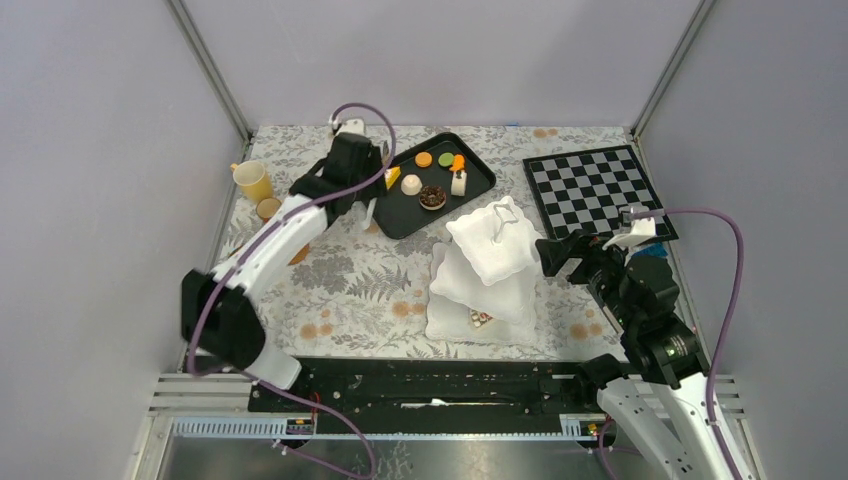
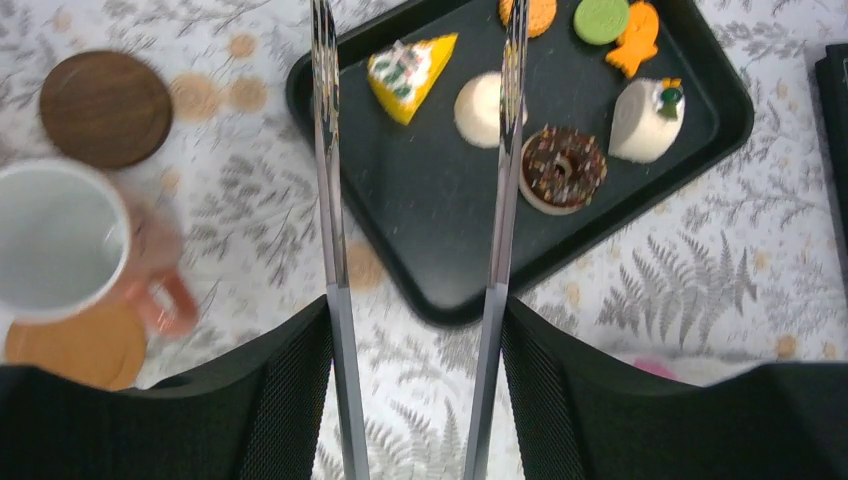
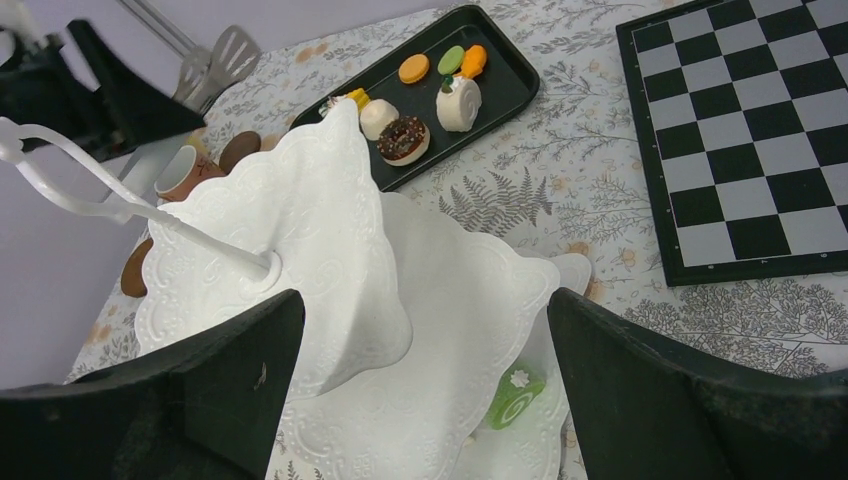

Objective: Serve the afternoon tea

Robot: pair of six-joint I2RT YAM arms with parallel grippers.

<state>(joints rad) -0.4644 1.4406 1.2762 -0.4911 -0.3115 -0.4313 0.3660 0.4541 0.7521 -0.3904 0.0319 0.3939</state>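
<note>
On the desk [image 1: 340,270], the white stand [image 1: 495,240] stood centre right in the overhead frame, with my right fingers [image 3: 200,400] spread just beside its top tier. The black tray [image 1: 400,218] lay upper centre, with the cakes [image 1: 411,184] inside. My left fingers [image 2: 280,400] pinched the tongs [image 2: 330,200], blades apart astride the yellow wedge [image 2: 410,75]. I judged it best to lower squarely, clear of the tray's rim and the doughnut [image 2: 562,168].

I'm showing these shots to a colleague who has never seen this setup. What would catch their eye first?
The white three-tier wavy-edged stand in the middle of the scene stands out first. Behind it to the left, a black rectangular tray holds colourful toy cakes, with silver tongs in the left gripper poised over it. A black-and-white checkerboard lies at the far right.
</note>
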